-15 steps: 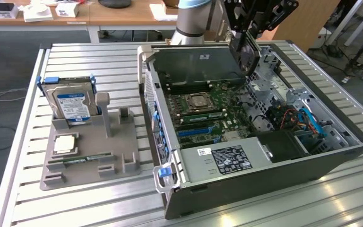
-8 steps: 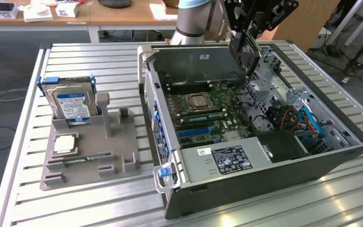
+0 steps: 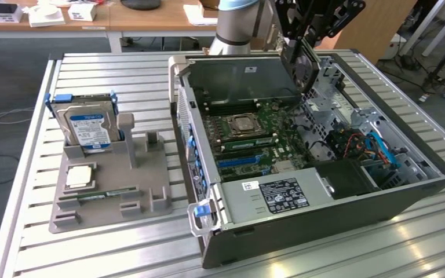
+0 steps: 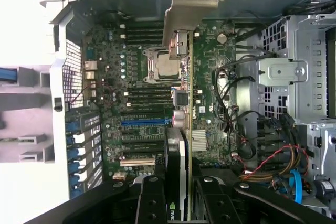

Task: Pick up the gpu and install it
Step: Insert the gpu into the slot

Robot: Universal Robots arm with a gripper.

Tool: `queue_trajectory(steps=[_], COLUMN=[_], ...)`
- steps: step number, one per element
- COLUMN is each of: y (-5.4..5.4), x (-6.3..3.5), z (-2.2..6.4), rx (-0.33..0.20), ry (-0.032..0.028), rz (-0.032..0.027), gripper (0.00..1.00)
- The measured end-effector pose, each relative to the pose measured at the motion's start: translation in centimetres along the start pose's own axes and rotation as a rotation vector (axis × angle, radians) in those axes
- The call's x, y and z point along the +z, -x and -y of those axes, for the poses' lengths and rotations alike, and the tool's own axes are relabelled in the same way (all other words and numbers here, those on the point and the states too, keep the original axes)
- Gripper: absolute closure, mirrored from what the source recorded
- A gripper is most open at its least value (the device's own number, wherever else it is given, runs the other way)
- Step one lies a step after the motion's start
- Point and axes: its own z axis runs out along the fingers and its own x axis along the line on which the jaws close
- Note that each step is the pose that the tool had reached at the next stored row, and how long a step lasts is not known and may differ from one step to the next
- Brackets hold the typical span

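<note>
1. Worktop [image 3: 91,255]: slatted metal surface, spans the exterior view; carries items 2 and 6.
2. Computer case [image 3: 323,226]: dark tower laid on its side, side panel off, interior open upward; occupies the centre and right of the exterior view.
3. Robot arm [image 3: 238,23]: grey column at upper centre of the exterior view, behind the case.
4. Motherboard [image 3: 265,139]: green, flat on the case floor, with CPU socket [image 3: 242,123] and blue slots.
5. Power supply [image 3: 280,197]: silver box with a black label, at the near end of the case, lower centre.
6. Parts holder [image 3: 149,174]: grey moulded tray on the exterior view's left, beside the case.
7. Pincer [image 3: 309,32]: black, upper right of centre in the exterior view; clamped on the gpu, with fingers [image 4: 152,198] pressing the card from both sides in the wrist view.
8. Gpu [image 3: 303,61]: dark card held on edge over the far end of the open case. The wrist view sees it edge-on [image 4: 177,153] over the motherboard, silvery bracket [image 4: 184,9] at its far end. Contact with the board cannot be told.
9. Hard drive [image 3: 90,126]: silver, blue-white label, upright at the holder's far end.
10. Loose CPU [image 3: 79,175]: flat in the holder.
11. RAM stick [image 3: 99,196]: on edge in a slot at the holder's near end.
</note>
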Motion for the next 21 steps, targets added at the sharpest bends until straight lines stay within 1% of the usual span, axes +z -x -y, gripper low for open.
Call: queue_trajectory(steps=[14,21], y=[0.00,0.00], x=[0.00,0.00], z=[0.00,0.00], rx=[-0.026,-0.054], ry=[0.0007,0.0014], rz=[-0.0011,-0.0022], gripper=[0.72,0.72])
